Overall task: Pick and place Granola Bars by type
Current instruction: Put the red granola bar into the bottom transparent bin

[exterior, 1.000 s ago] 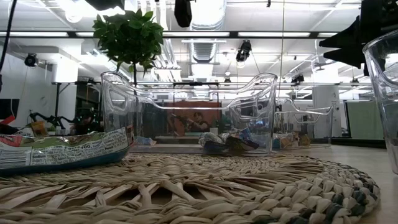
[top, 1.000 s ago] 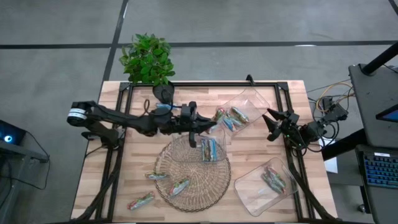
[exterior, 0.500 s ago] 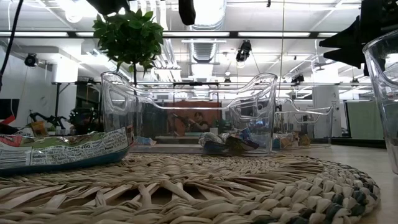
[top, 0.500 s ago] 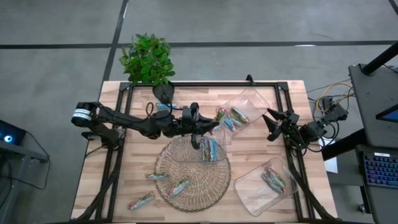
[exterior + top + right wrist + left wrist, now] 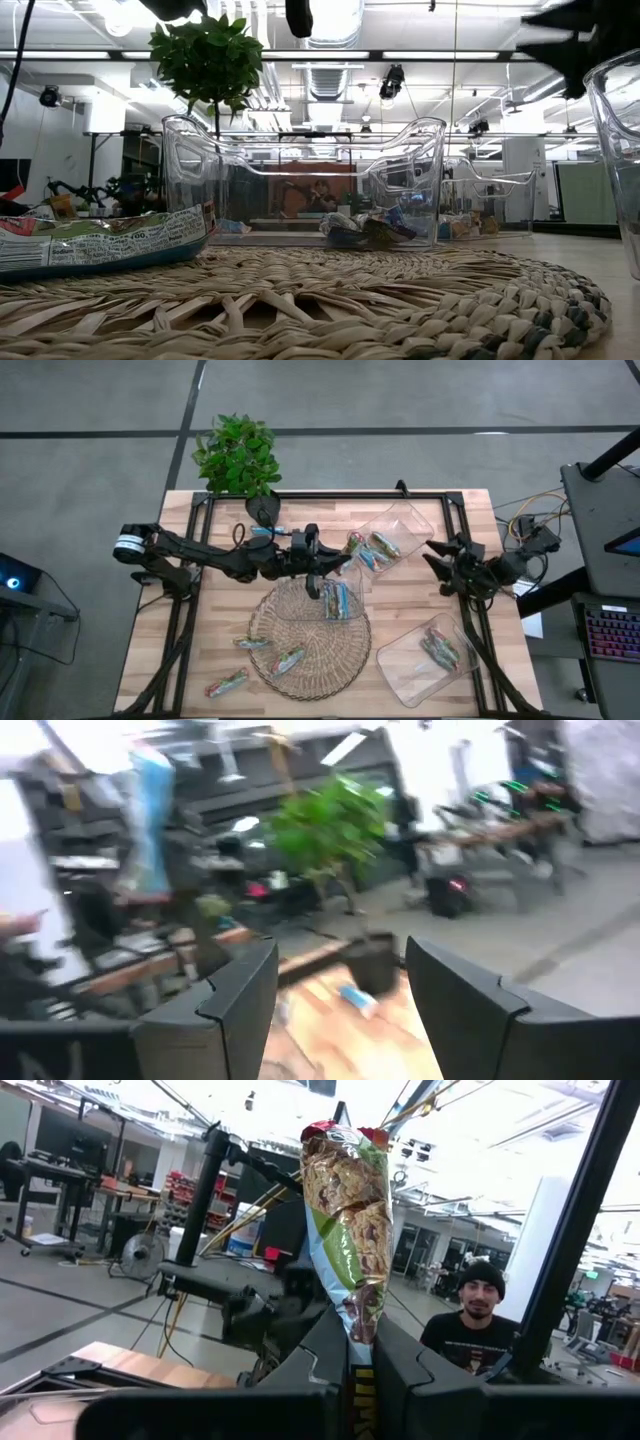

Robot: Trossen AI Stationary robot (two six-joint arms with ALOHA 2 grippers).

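Observation:
My left gripper reaches over the far edge of the round wicker mat, shut on a granola bar in a green, silver and red wrapper. More bars lie in a clear tray on the mat under it, and two more lie at the mat's near left. Two bars lie on the wood. Several bars fill the far clear tray, and a few lie in the near-right tray. My right gripper waits open at the table's right edge. My left gripper pinches the bar's lower end between its two fingers. The fingers lie roughly level, pointing toward the table's right, along the bar. The rest of the bar sticks out past the fingertips, lifted clear of the mat.
A potted plant stands at the far edge, left of centre. A black frame runs round the table. A person sits in the room beyond the table. Bare wood lies between the mat and the other two trays.
My left arm has edged a little toward the table's right with the bar still held. My right gripper has risen and turned at the right edge, staying open.

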